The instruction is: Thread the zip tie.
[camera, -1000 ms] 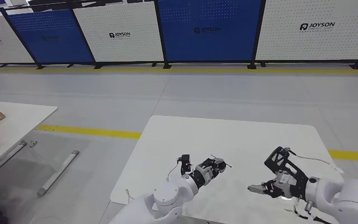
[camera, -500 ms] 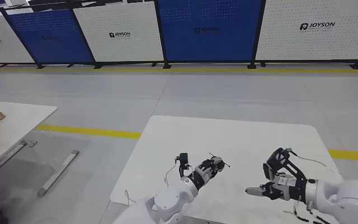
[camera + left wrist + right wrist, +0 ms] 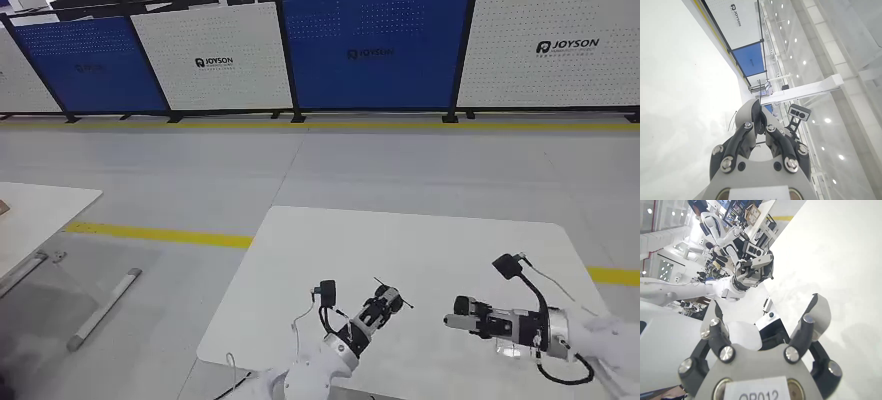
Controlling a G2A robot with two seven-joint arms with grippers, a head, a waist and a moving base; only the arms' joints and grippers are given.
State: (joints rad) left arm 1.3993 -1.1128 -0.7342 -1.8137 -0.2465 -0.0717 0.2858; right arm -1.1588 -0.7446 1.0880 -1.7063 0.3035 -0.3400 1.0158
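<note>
My left gripper [image 3: 388, 300] hangs low over the near part of the white table [image 3: 420, 240], shut on a thin black zip tie [image 3: 405, 301]. In the left wrist view the zip tie [image 3: 759, 91] sticks out straight past the closed fingers [image 3: 745, 113]. From the right wrist view, the left gripper [image 3: 770, 263] holds the zip tie [image 3: 771, 273] crosswise, its small head end hanging free. My right gripper [image 3: 452, 322] is a short way to the right, pointing at the left one. Its jaws [image 3: 766, 303] stand open and empty.
The table's near-left corner [image 3: 205, 350] lies close to the left arm. A second white table [image 3: 40, 210] stands across the floor to the left. Blue and white partition panels [image 3: 370, 55] line the back.
The right wrist has rolled over and its gripper has shifted slightly. The left gripper has barely shifted, still holding the zip tie.
</note>
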